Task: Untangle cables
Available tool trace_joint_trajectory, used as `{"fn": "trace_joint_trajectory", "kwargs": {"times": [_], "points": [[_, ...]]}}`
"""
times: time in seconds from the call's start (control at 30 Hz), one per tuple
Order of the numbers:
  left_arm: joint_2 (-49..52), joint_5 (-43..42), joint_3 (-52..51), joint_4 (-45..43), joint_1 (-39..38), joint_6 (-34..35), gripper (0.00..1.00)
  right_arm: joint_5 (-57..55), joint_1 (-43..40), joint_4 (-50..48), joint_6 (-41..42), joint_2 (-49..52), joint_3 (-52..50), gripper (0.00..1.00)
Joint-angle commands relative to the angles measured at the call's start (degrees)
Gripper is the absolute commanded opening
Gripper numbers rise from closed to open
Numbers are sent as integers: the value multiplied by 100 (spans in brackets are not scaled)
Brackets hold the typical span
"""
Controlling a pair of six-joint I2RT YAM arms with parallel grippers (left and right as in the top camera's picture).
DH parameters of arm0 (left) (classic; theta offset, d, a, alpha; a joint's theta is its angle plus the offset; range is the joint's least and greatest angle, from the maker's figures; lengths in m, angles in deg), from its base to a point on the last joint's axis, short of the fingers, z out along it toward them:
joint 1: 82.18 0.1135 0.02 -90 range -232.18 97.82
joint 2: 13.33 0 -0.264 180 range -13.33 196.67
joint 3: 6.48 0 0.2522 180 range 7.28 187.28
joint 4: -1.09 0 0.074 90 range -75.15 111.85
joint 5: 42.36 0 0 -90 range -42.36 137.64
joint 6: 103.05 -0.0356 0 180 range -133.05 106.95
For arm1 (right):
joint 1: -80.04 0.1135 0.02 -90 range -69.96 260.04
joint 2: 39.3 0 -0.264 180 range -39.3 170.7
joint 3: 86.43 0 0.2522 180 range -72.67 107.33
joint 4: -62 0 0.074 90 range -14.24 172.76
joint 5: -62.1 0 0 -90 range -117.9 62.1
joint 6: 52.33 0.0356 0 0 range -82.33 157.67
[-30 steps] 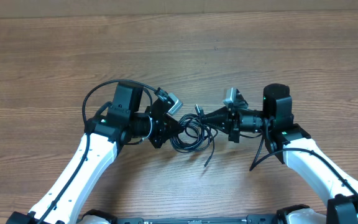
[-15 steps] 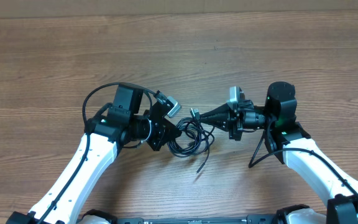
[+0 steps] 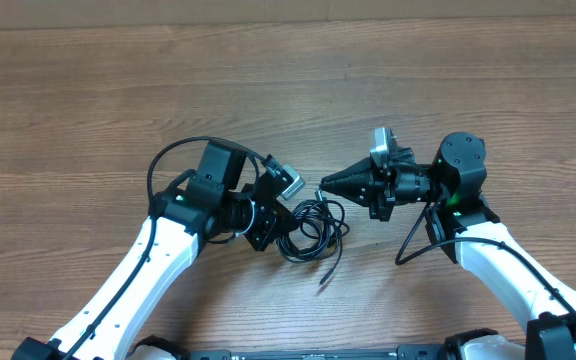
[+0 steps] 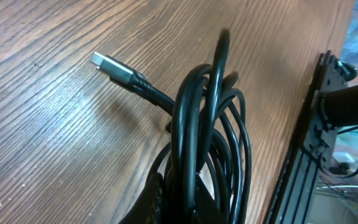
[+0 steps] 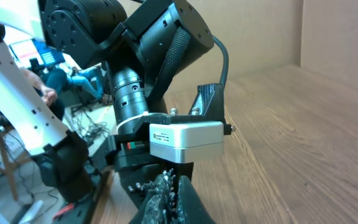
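Table: a wood-grain table (image 3: pixel 288 80) is seen from overhead, with both arms reaching in from the near edge toward the middle.

Cables: the cables (image 3: pixel 311 222) are gathered in one small knotted bundle of black loops near the middle of the table, just in front of the left arm's tip.

Left gripper: the left gripper (image 3: pixel 276 222) is pressed closed on the near side of the bundle. In the left wrist view the cables (image 4: pixel 210 137) are seen rising out of its dark fingers at the bottom edge.

Plug: a silvery plug (image 4: pixel 107 65) is seen sticking out of the bundle to the left, and it is held up above the wood.

Loose end: one thin loose end (image 3: pixel 326 272) is trailed out from the bundle toward the near edge of the table.

Right gripper: the right gripper (image 3: pixel 328 182) is pointed left toward the bundle and is drawn together to a narrow tip. The tip is held just beside the upper loops. Whether a loop is touched cannot be told from overhead.

Right wrist view: the fingers (image 5: pixel 166 190) are shown pressed together at the bottom edge, and the left arm's grey wrist camera (image 5: pixel 185 142) is faced close ahead.
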Motion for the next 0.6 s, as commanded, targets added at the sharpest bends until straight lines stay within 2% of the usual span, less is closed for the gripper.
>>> {"fn": "trace_joint_trajectory", "kwargs": {"times": [0.0, 0.03, 0.07, 0.23, 0.57], "points": [[11, 140, 0, 59, 17, 59, 4, 52, -48, 59, 138, -68, 63, 25], [11, 140, 0, 92, 42, 57, 4, 52, -94, 136, 138, -68, 63, 58], [11, 140, 0, 122, 72, 55, 4, 52, -142, 212, 138, -68, 63, 80], [7, 116, 0, 144, 114, -76, 4, 52, -415, 782, 68, -68, 61, 97], [-92, -317, 98, 216, 120, -481, 4, -20, -525, 1923, -1248, -68, 50, 97]]}}
